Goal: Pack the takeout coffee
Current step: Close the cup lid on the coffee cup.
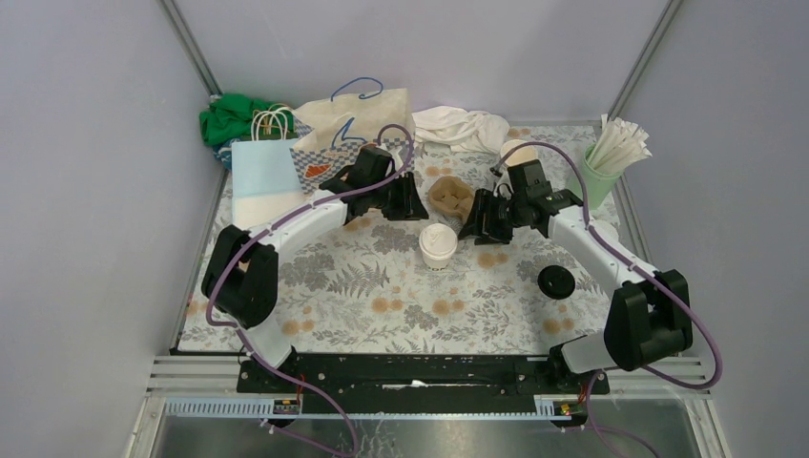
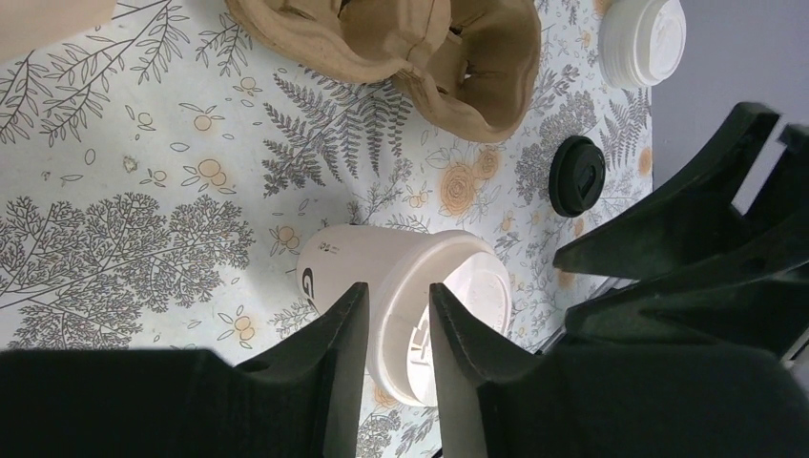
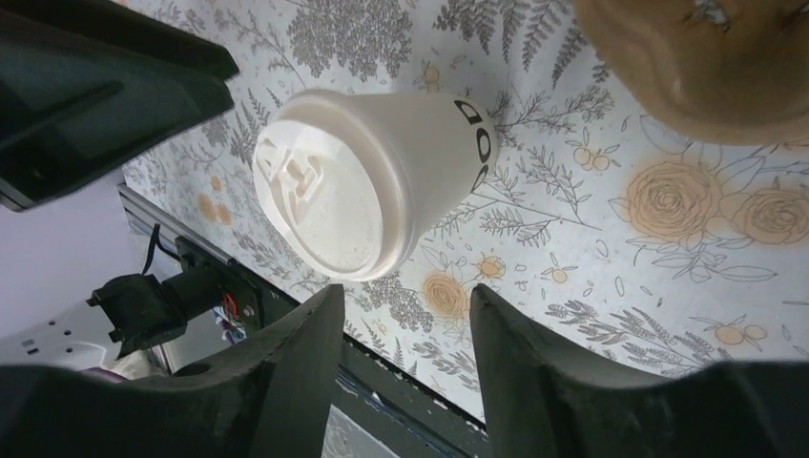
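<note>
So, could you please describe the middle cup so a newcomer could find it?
On the floral tablecloth, find the brown cardboard carrier near the middle. Just in front of it stands a cream paper cup. Unlike the loose black lid nearby, it stands upright with a white lid.

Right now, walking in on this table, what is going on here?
The left gripper and the right gripper hover close to a lidded cup standing on the floral table. Both are open and neither holds it. The cardboard carrier behind the cup looks empty, so nothing is packed yet.
</note>
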You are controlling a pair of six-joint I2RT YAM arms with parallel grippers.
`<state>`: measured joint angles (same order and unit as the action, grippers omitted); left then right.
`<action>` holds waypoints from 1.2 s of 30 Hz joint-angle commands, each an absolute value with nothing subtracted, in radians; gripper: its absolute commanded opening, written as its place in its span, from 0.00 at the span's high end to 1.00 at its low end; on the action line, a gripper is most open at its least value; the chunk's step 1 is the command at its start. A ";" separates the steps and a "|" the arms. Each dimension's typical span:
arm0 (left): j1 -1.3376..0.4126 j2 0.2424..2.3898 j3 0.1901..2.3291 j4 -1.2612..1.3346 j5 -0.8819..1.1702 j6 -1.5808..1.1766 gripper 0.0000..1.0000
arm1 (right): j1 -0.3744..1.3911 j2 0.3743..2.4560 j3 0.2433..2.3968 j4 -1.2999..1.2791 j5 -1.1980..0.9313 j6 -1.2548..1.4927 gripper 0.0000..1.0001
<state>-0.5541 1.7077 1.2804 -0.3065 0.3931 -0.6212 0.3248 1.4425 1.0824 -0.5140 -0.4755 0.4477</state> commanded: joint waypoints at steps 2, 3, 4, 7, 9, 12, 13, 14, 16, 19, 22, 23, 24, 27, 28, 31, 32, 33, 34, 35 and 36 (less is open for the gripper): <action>-0.543 1.629 1.308 -0.288 0.412 -0.556 0.58 | 0.394 1.357 1.005 -0.434 -0.487 0.522 0.32; -0.543 1.614 1.305 -0.284 0.411 -0.538 0.52 | 0.402 1.343 0.990 -0.414 -0.477 0.537 0.29; -0.543 1.599 1.297 -0.278 0.410 -0.513 0.48 | 0.408 1.328 0.968 -0.386 -0.472 0.551 0.27; -0.544 1.560 1.272 -0.284 0.388 -0.436 0.40 | 0.411 1.269 0.893 -0.260 -0.433 0.588 0.26; -0.543 1.526 1.242 -0.281 0.363 -0.398 0.38 | 0.411 1.236 0.854 -0.196 -0.365 0.613 0.27; -0.545 1.460 1.172 -0.242 0.301 -0.380 0.36 | 0.410 1.218 0.864 -0.254 -0.255 0.649 0.35; -0.544 1.437 1.148 -0.225 0.280 -0.388 0.34 | 0.413 1.208 0.864 -0.275 -0.225 0.661 0.35; -0.544 1.417 1.128 -0.214 0.268 -0.400 0.33 | 0.416 1.192 0.857 -0.287 -0.190 0.686 0.33; -0.544 1.394 1.111 -0.202 0.267 -0.418 0.33 | 0.417 1.157 0.832 -0.289 -0.116 0.758 0.37; -0.543 1.384 1.087 -0.156 0.251 -0.475 0.41 | 0.418 1.126 0.835 -0.322 -0.062 0.858 0.43; -0.543 1.382 1.053 -0.093 0.267 -0.526 0.55 | 0.430 1.090 0.818 -0.337 -0.040 0.922 0.52; -0.543 1.386 1.041 -0.071 0.274 -0.544 0.58 | 0.437 1.074 0.804 -0.338 -0.015 0.942 0.59; -0.543 1.392 1.029 -0.050 0.290 -0.561 0.60 | 0.447 1.059 0.787 -0.340 -0.006 0.966 0.64; -0.543 1.408 0.977 0.030 0.314 -0.606 0.64 | 0.481 1.037 0.733 -0.297 -0.005 1.016 0.69; -0.544 1.407 0.958 0.059 0.318 -0.615 0.64 | 0.499 1.038 0.722 -0.280 -0.005 1.033 0.68; -0.545 1.414 0.931 0.111 0.324 -0.629 0.65 | 0.561 1.044 0.697 -0.254 0.014 1.073 0.67; -0.546 1.419 0.928 0.127 0.331 -0.629 0.65 | 0.578 1.047 0.689 -0.240 0.023 1.082 0.66; -0.547 1.426 0.926 0.139 0.336 -0.628 0.64 | 0.592 1.050 0.679 -0.224 0.028 1.086 0.66; -0.550 1.434 0.928 0.147 0.340 -0.626 0.63 | 0.601 1.056 0.671 -0.208 0.028 1.087 0.66; -0.551 1.442 0.930 0.152 0.346 -0.621 0.62 | 0.609 1.064 0.665 -0.193 0.023 1.085 0.66; -0.552 1.452 0.931 0.164 0.363 -0.615 0.62 | 0.613 1.073 0.658 -0.177 0.016 1.079 0.67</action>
<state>-0.5480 1.4307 0.9268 0.0250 0.3141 -0.6090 0.5846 1.0527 0.6746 -0.2703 -0.0177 1.0416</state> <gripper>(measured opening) 0.373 0.338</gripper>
